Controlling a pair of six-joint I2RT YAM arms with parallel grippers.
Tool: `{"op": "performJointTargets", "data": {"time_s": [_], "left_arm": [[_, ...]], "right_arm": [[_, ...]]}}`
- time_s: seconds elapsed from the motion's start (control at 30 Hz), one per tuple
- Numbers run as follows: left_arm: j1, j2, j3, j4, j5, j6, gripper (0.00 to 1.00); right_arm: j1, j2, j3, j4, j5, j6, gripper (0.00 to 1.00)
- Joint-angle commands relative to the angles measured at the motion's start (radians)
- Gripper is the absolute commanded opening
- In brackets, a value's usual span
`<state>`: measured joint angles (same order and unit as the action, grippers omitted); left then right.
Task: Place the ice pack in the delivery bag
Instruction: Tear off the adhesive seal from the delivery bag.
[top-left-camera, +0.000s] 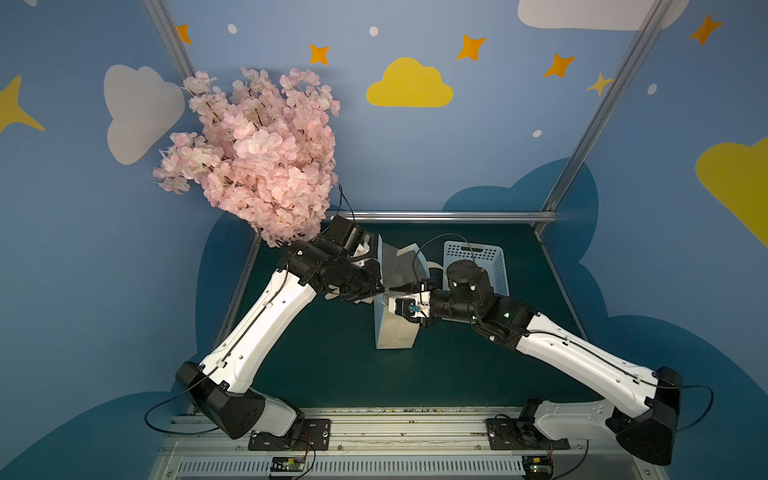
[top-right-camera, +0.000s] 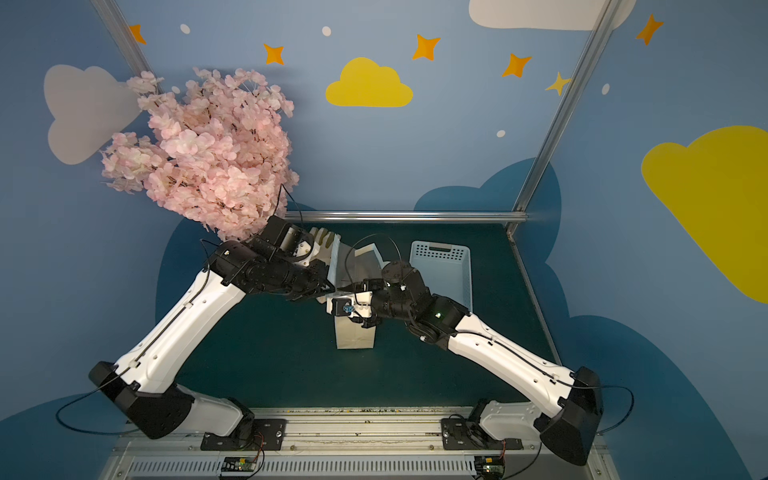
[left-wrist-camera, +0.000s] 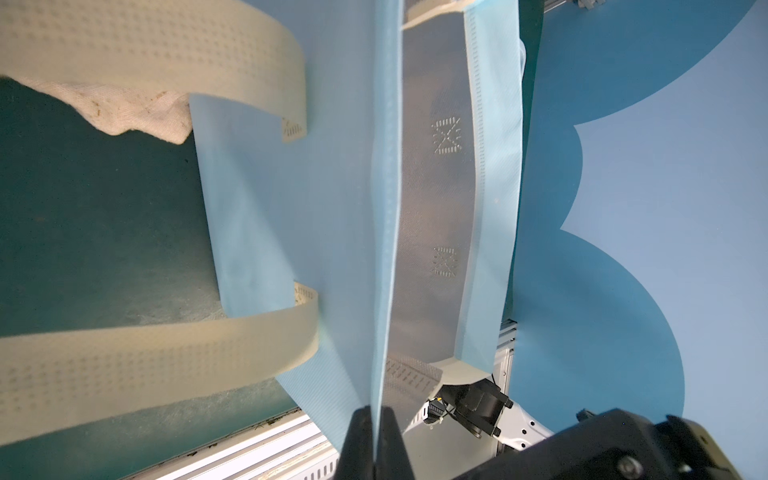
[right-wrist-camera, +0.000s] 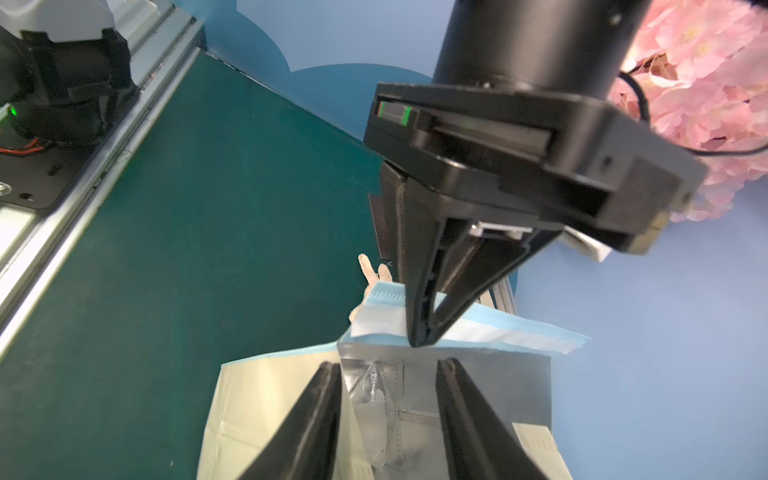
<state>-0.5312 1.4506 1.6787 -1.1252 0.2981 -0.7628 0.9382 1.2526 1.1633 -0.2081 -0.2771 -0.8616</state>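
Observation:
The delivery bag (top-left-camera: 395, 332) (top-right-camera: 355, 336) stands upright mid-table, light blue with cream side panels and a silver foil lining (left-wrist-camera: 436, 208). My left gripper (left-wrist-camera: 377, 411) is shut on the bag's blue top rim and holds the mouth apart; it also shows in the right wrist view (right-wrist-camera: 424, 336). My right gripper (right-wrist-camera: 388, 365) hangs open just over the bag's mouth, with nothing between its fingers. Below it the ice pack (right-wrist-camera: 372, 432), a clear whitish pouch, lies inside the bag against the foil. The top views do not show the ice pack.
A light blue perforated basket (top-left-camera: 478, 262) (top-right-camera: 444, 266) stands behind the right arm. A pink blossom bunch (top-left-camera: 257, 153) overhangs the back left corner above the left arm. The bag's cream handles (left-wrist-camera: 145, 54) hang outward over the green mat (right-wrist-camera: 187, 249).

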Motion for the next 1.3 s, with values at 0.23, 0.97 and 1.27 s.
{"op": "performJointTargets", "data": {"time_s": [0.23, 0.97, 1.27], "left_arm": [[0.007, -0.024, -0.007, 0.014, 0.031, -0.012, 0.03], [0.009, -0.012, 0.001, 0.010, 0.032, 0.000, 0.02], [0.013, -0.017, -0.002, 0.011, 0.029, -0.006, 0.02]], "right_arm": [[0.048, 0.046, 0.024, 0.023, 0.039, -0.096, 0.30], [0.047, 0.085, 0.080, -0.038, 0.059, -0.197, 0.26], [0.048, 0.098, 0.082, -0.008, 0.059, -0.182, 0.22]]}}
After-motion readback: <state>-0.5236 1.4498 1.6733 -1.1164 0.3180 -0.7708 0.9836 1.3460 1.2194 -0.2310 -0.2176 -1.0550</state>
